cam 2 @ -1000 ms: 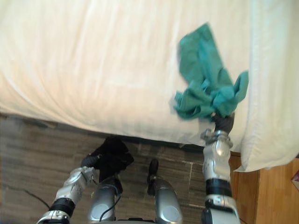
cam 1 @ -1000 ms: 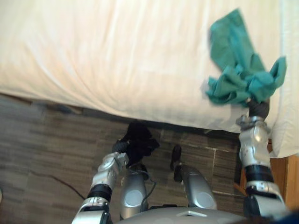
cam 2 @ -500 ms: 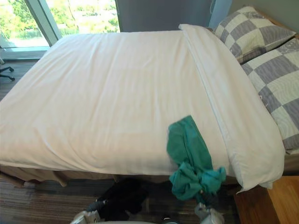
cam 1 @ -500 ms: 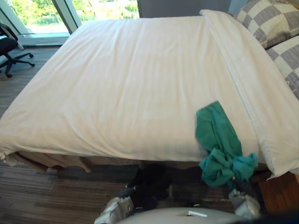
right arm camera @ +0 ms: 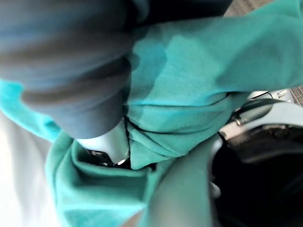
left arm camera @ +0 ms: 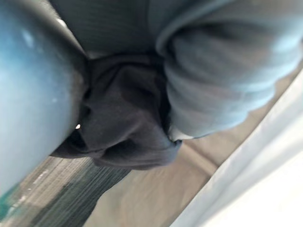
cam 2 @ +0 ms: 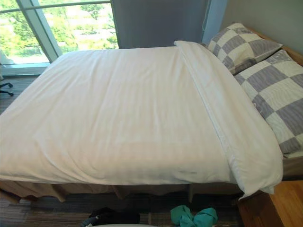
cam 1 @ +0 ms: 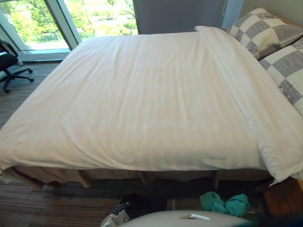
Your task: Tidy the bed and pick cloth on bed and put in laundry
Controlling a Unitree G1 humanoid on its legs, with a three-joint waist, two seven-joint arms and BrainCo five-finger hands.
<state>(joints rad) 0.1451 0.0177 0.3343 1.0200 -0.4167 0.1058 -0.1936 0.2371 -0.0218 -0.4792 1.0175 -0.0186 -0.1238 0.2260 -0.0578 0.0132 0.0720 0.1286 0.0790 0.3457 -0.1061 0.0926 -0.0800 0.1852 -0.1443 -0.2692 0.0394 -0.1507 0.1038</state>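
Note:
A crumpled green cloth [cam 1: 225, 203] hangs low in front of the bed's near edge, off the white duvet [cam 1: 142, 94]. In the right wrist view my right hand [right arm camera: 109, 142] has its fingers curled into the green cloth [right arm camera: 189, 94]. A black cloth [cam 1: 142, 205] sits bunched low to the left of it, over the floor. My left hand [left arm camera: 33, 94] is shut on this black cloth [left arm camera: 123, 113]. The duvet lies smooth and flat across the bed, with nothing on it.
Two grey-and-white checkered pillows [cam 2: 279, 90] lie at the bed's right end. A wooden bedside unit [cam 2: 274, 208] stands at the lower right. A black office chair [cam 1: 9, 56] is by the window at the far left. Dark plank floor runs along the bed's near side.
The view has tilted up to take in the whole bed. The green cloth has come off the duvet's near right edge and now hangs below it in my right hand.

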